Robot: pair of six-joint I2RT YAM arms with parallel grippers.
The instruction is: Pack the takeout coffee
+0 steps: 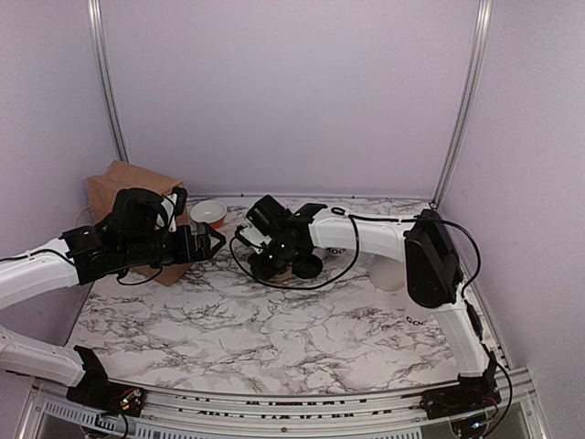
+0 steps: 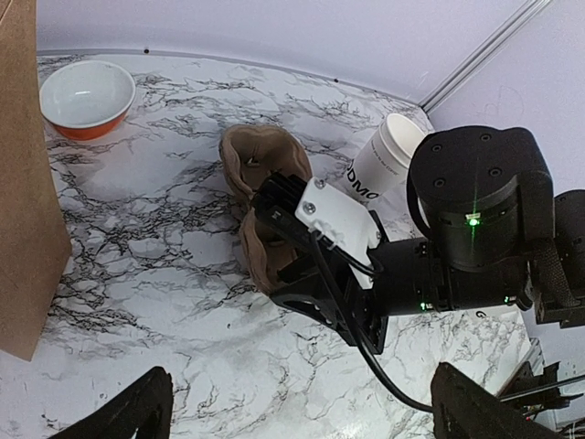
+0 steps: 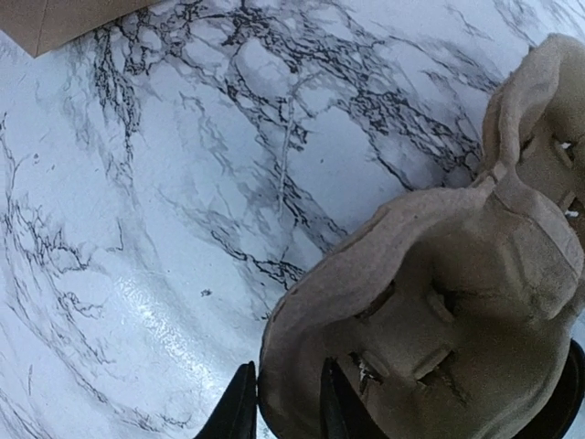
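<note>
A brown pulp cup carrier (image 3: pixel 430 302) lies on the marble table; it also shows in the left wrist view (image 2: pixel 260 183). My right gripper (image 3: pixel 285 407) is closing on the carrier's near rim, one finger inside and one outside. From above, the right gripper (image 1: pixel 267 265) sits over the carrier. A round black lid (image 1: pixel 306 266) sits right beside it, likely the takeout coffee seen from above; its cup side is hidden. My left gripper (image 1: pixel 218 240) is open and empty, pointing at the carrier from the left, with its jaws wide apart in the wrist view (image 2: pixel 302 416).
A brown paper bag (image 1: pixel 128 197) stands at the back left, also visible in the left wrist view (image 2: pixel 23 183). An orange bowl with a white inside (image 2: pixel 87 96) is beside it. A lidless white lettered cup (image 2: pixel 388 155) lies right of the carrier. Another lettered cup (image 1: pixel 416 320) sits behind the right arm.
</note>
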